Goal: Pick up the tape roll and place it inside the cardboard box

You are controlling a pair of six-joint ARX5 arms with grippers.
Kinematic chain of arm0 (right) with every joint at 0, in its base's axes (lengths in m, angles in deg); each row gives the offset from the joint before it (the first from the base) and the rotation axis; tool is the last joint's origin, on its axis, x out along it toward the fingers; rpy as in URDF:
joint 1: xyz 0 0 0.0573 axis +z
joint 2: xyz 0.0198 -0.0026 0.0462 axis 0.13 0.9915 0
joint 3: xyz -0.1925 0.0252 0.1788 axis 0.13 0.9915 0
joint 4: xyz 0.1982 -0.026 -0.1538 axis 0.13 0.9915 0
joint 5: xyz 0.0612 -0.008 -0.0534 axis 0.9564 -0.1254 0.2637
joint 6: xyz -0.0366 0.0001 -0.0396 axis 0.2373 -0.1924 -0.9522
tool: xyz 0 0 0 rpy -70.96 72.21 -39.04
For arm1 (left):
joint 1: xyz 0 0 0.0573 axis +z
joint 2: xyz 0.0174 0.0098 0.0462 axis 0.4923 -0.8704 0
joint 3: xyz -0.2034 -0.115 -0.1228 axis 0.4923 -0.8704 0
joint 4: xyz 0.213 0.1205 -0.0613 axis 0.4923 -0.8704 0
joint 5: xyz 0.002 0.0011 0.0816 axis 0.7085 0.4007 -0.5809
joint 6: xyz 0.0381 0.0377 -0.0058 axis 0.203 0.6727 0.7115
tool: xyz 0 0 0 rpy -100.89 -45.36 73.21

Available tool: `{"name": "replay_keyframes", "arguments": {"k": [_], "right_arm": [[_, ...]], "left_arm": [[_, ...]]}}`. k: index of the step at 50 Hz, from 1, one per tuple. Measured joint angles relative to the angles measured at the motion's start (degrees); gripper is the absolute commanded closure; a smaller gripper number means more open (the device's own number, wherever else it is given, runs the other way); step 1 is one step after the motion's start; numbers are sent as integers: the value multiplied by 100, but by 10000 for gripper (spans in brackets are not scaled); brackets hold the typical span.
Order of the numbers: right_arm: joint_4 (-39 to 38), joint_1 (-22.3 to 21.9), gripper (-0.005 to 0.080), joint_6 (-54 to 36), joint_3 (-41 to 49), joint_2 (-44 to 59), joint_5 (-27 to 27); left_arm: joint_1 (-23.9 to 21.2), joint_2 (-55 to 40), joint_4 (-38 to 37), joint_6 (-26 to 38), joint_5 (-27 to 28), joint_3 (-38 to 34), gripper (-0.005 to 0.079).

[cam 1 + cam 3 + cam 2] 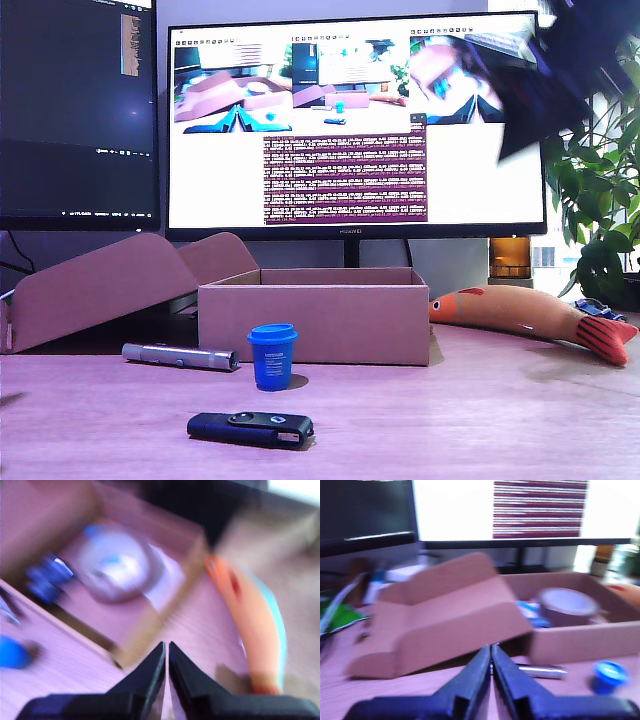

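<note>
The tape roll (567, 607) is a wide tan-brown roll lying flat inside the cardboard box (560, 640). In the second wrist view it is a blurred roll (117, 567) on the floor of the box (170, 600). The box (315, 318) stands mid-table in the exterior view, and its front wall hides the roll there. My first gripper (491, 651) is shut and empty, low over the table short of the box. My second gripper (166, 647) is also shut and empty, high above the box's corner. A blurred dark arm (570, 70) crosses the exterior view's upper right.
A blue cup (272, 356), a silver cylinder (180, 355) and a black device (250, 430) lie in front of the box. A slanted flat cardboard piece (100, 285) is at the exterior view's left, an orange fish toy (530, 320) and a plant (600, 200) at its right. Monitors stand behind.
</note>
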Motion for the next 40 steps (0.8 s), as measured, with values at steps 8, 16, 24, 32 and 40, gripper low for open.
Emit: {"name": "replay_keyframes", "arguments": {"k": [8,16,24,32,40], "right_arm": [[-682,-730,752,-138,601,-1152,466],[-905,-1611,752,50,833,-1740,765],[-898,-2144,752,229,1272,-1873,787],[-1154,-2203,752,579,1394,-2280,726],[-1812,-2120,752,623,1773,-2804,461]], "left_arm": [[466,0,-188,-66,-2,0,761],[535,0,-616,-70,-46,0,761],[535,0,-1088,-68,-46,-2,761],[535,2,-1456,-70,-48,-2,761],[535,0,-1690,-70,-46,-4,761]]}}
